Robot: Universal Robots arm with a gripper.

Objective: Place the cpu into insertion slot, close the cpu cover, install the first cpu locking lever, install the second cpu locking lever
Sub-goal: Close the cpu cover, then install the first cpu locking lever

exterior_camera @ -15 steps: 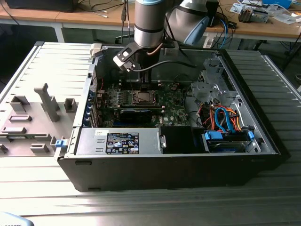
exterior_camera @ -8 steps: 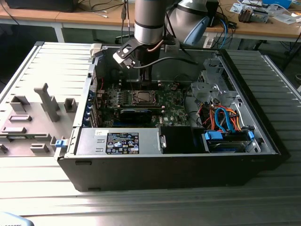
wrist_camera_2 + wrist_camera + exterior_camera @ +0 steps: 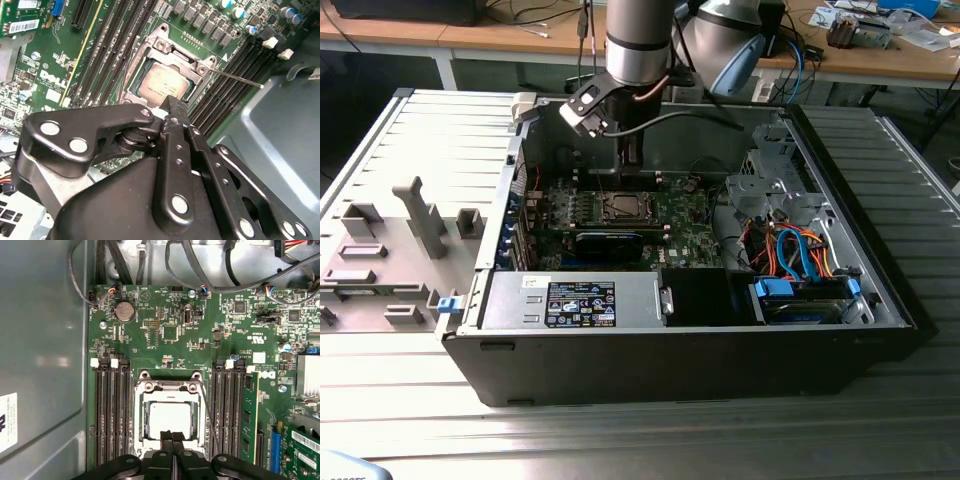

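Centrally on the worktop (image 3: pixel 410 420) stands the open case (image 3: pixel 670 360), its board (image 3: pixel 165 315) exposed. The claw (image 3: pixel 172 436) hangs inside the case with its fingers pressed together, tips just at the edge of the slot (image 3: pixel 620 207), pinching nothing. The cover (image 3: pixel 170 386) looks folded down flat, and the cpu (image 3: pixel 170 420) lies seated in its window, so I judge those two steps done. One thin lever (image 3: pixel 240 79) juts free over the memory slots, seemingly unlatched. Whether the other lever is latched I cannot tell.
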